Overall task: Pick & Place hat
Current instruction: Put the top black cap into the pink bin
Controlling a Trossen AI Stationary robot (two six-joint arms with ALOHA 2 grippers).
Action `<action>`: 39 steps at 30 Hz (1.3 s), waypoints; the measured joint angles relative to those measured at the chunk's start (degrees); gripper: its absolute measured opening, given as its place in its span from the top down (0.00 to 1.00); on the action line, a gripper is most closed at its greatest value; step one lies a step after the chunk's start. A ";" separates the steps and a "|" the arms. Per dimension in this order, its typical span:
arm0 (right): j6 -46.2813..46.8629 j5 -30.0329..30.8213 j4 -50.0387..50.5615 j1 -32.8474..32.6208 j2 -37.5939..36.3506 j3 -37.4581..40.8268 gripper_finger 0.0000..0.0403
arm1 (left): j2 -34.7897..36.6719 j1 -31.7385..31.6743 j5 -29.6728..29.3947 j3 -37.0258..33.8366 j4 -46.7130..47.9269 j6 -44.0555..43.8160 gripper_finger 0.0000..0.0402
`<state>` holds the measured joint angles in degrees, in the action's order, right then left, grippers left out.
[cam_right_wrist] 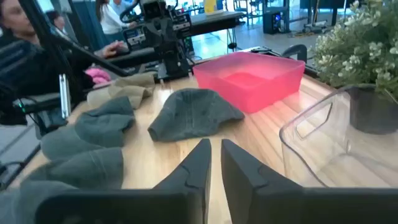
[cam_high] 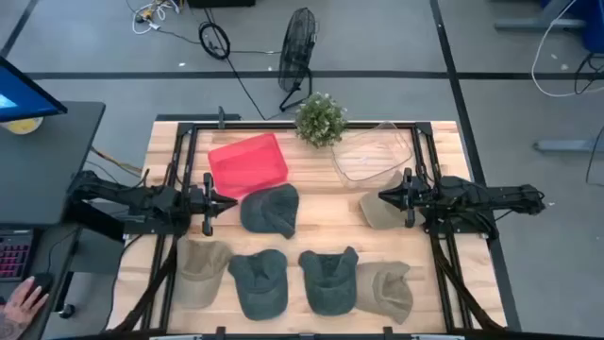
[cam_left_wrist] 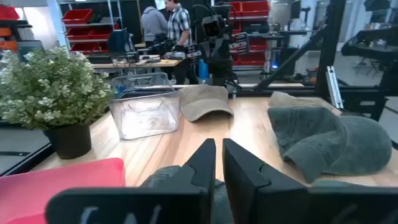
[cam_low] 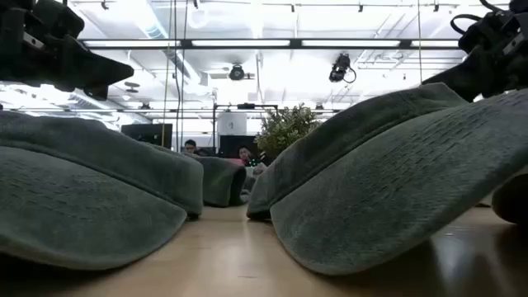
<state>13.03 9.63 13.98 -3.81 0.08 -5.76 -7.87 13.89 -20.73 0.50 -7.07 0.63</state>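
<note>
Hovering with my left gripper [cam_high: 209, 201] clenched on nothing, just beside dark green hat [cam_high: 271, 209]. That hat lies near red bin [cam_high: 247, 162]. Right gripper [cam_high: 406, 196] slightly open, empty, beside tan hat [cam_high: 378, 212].

Matt cloth hats [cam_high: 270, 210] on smooth pale wood table [cam_high: 311, 161]; glossy clear plastic bin [cam_high: 371, 151].

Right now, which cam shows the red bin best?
High view: the red bin shows whole from above, empty. Right wrist sees it side-on, rim and inside. Left wrist catches one corner. Low view doesn't show it.
</note>
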 joint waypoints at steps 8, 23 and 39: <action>2.39 0.02 -1.78 0.00 0.00 0.00 0.83 | 0.01 -0.02 -0.04 1.21 -0.03 0.04 0.79; -2.70 4.79 -12.90 0.00 5.56 0.02 0.64 | -13.51 -0.79 -0.17 13.88 3.00 0.05 0.58; -2.13 4.09 -20.25 0.00 18.62 0.02 0.64 | -54.72 -2.66 4.06 32.82 11.06 4.80 0.58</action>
<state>10.90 13.72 -6.27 -3.81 18.70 -5.74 -62.59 11.23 -16.68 33.33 3.99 5.43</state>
